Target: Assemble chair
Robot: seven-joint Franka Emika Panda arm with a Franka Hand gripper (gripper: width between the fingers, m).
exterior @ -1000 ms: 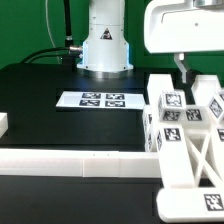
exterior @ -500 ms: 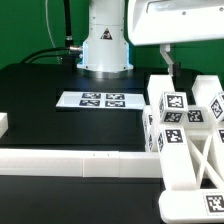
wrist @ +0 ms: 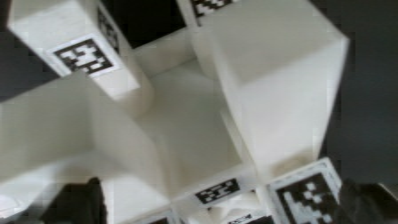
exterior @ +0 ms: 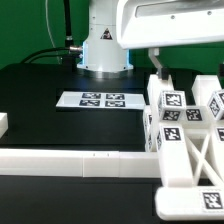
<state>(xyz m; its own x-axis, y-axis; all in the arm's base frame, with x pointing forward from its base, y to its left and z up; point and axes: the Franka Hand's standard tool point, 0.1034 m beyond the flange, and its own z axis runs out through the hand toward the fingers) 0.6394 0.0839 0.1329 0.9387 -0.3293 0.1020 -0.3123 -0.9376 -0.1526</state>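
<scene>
Exterior view: the gripper (exterior: 156, 66), jaws spread wide and empty, is held above the chair (exterior: 185, 125); judged next, 1 aligned grasp is needed.

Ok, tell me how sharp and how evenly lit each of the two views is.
Exterior view: evenly lit, the marker board tags crisp, the chair bright white but its tags readable, the arm body cut off at the top edge. Wrist view: soft and slightly blurred, very close, white faces near washed out, dark fingertips murky.
</scene>
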